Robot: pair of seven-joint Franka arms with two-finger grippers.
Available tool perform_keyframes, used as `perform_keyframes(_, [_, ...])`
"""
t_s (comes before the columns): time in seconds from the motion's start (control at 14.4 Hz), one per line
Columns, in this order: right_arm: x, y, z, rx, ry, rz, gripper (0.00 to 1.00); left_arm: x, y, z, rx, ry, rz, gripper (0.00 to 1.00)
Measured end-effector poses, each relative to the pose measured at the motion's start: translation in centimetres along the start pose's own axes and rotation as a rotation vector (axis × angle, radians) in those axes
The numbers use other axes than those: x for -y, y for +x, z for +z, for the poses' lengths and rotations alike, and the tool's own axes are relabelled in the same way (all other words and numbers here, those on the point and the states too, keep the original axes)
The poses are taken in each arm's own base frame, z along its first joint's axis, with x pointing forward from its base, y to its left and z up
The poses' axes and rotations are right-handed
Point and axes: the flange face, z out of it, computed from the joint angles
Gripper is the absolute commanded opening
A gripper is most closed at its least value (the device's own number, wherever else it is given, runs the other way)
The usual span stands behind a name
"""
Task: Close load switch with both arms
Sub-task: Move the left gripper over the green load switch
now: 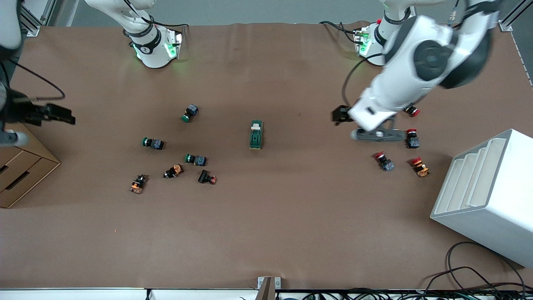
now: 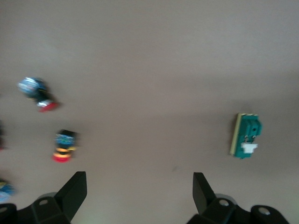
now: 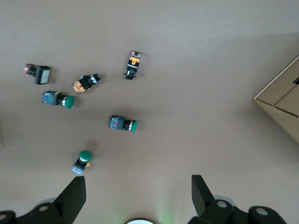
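While the switch (image 1: 256, 134) lies mid-table with its long axis running toward the front camera, the open left gripper (image 1: 342, 115) hovers closer to it than the open right gripper (image 1: 58, 114).

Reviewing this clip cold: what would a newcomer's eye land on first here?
Probably the left arm's big white body, swung out over the red-capped push buttons at its end of the table, left gripper open. Next, the lone dark green load switch with its white handle, lying mid-table, untouched. The right gripper, also open, hangs over the table's edge by the cardboard box, with green-capped push buttons scattered toward that end.
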Motion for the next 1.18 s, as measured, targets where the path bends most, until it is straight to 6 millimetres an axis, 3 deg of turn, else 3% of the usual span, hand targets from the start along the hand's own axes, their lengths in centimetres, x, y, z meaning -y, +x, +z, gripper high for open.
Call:
perform_keyframes(0.21, [-0.1,0.9,0.6,-0.007,-0.019,0.064,1.00,-5.4,-2.9,5.0,-0.021,0.042,-0.048,1.00])
perform_keyframes(0.42, [1.9,0.8,-0.1,-0.018,0.003,0.300,1.00,-10.2,-6.7,10.0,-0.062,0.102,-0.114,1.00])
perform_keyframes(0.76, [10.0,0.9,0.5,0.014,0.052,0.602,1.00,-17.6,-15.0,16.9,-0.183,0.164,-0.207,1.00])
perform_keyframes(1.18, [17.5,0.3,1.9,0.115,0.117,0.900,1.00,-22.0,-21.2,25.4,-0.411,0.142,-0.243,0.98])
